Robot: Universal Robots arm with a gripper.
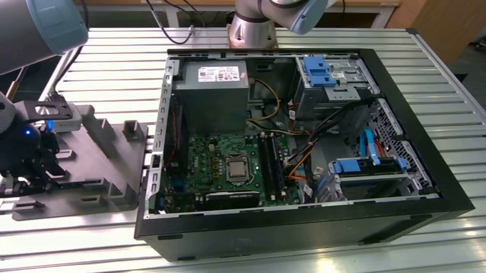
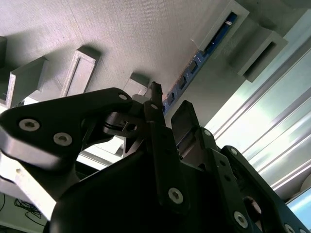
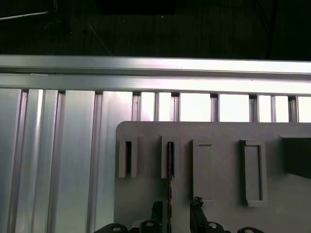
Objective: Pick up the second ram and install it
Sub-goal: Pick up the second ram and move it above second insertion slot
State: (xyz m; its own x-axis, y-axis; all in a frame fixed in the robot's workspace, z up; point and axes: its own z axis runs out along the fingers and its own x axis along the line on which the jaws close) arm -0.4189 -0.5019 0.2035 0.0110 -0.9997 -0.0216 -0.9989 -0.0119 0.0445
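Note:
In the first wrist view the second ram [image 3: 169, 177] stands edge-on in a slot of the grey moulded tray [image 3: 218, 131], a thin dark strip running down between my fingertips. My gripper [image 3: 176, 209] straddles it and is open, with a gap on each side of the stick. The second wrist view shows the ram's blue-edged board [image 2: 194, 65] leading from its tray slot toward the gripper [image 2: 169, 109], whose fingers [image 2: 183, 119] stand apart. In the exterior view the gripper [image 1: 32, 170] sits low over the tray [image 1: 91, 165] at that view's left.
An open computer case [image 1: 304, 227] lies at the exterior view's right of the tray, with the motherboard [image 1: 216, 165], its long memory slots [image 1: 270, 162], a power supply [image 1: 213, 85] and loose cables [image 1: 304, 153]. Other tray slots [image 3: 252, 170] and raised blocks [image 1: 131, 132] surround the gripper. The table [image 1: 114, 62] is ribbed aluminium.

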